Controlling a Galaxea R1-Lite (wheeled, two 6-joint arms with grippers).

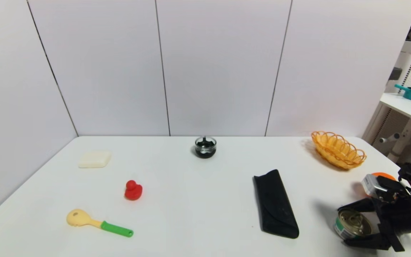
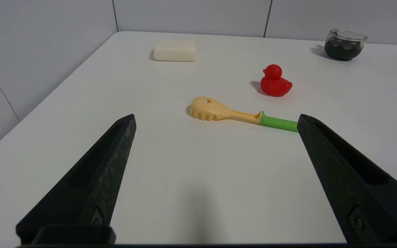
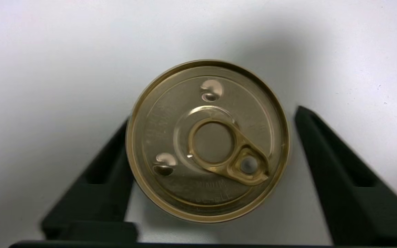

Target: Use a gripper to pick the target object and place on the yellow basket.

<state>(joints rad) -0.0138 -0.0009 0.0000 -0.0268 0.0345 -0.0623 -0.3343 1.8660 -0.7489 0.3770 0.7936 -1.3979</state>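
While straddling the squat round can [image 3: 208, 141] (ridged metal lid, ring pull), the right gripper's [image 1: 348, 225] pointed black fingers gape wide — not yet clamped.

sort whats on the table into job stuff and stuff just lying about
Job: tin can, between the open fingers of the right pincer; yellow basket.

Lying about: orange fruit, black case, dark glass jar, red duck, pasta spoon, soap bar.

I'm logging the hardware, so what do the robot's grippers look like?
Both the right gripper and left gripper are matte black with two long, tapering pointed fingers. A small white-grey block sits on the right wrist.
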